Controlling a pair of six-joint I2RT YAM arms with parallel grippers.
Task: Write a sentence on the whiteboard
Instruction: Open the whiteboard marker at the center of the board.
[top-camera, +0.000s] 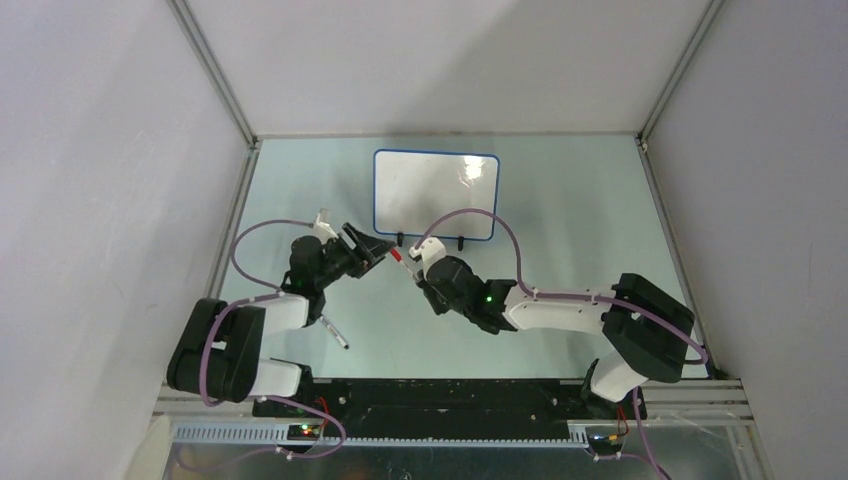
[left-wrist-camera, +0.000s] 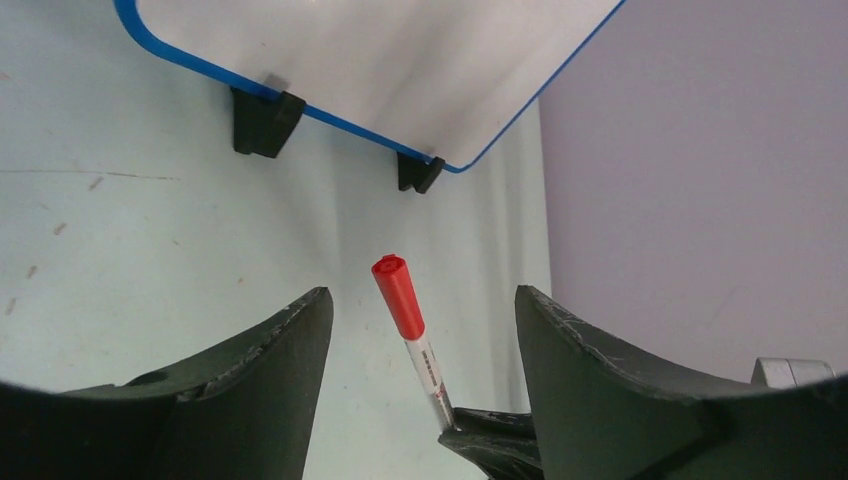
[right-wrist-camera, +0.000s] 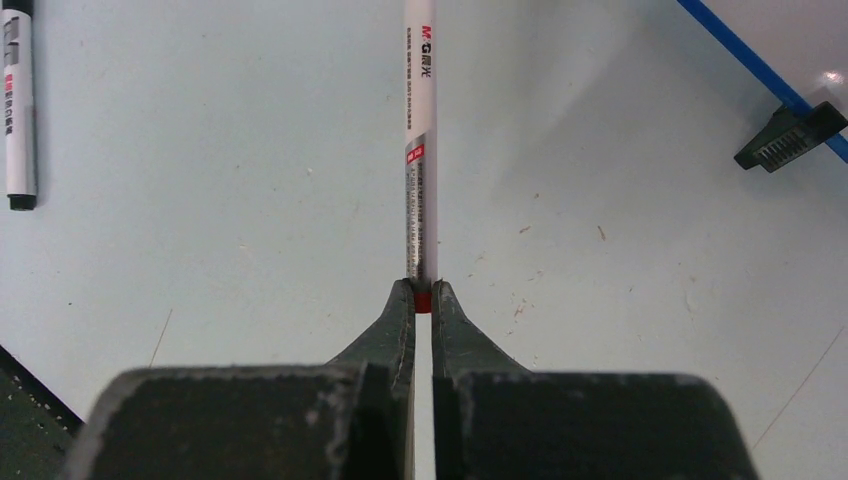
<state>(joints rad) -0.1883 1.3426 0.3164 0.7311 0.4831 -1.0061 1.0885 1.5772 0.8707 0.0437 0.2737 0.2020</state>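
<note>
The whiteboard (top-camera: 436, 195) stands on two black clip feet at the back of the table, blue-rimmed; its face looks blank with a glare patch, and no sentence shows on it. My right gripper (top-camera: 422, 272) (right-wrist-camera: 421, 290) is shut on the tail end of a red-capped marker (top-camera: 400, 258) (right-wrist-camera: 420, 150), which points toward the left arm. My left gripper (top-camera: 372, 250) (left-wrist-camera: 420, 295) is open, its fingers standing apart on either side of the marker's red cap (left-wrist-camera: 398, 297) without touching it. The board's lower edge (left-wrist-camera: 340, 122) lies just beyond.
A second marker with a black cap (top-camera: 335, 333) (right-wrist-camera: 18, 100) lies on the table near the left arm's base. One clip foot (right-wrist-camera: 790, 138) of the board shows at the right of the right wrist view. Grey walls enclose the table on three sides.
</note>
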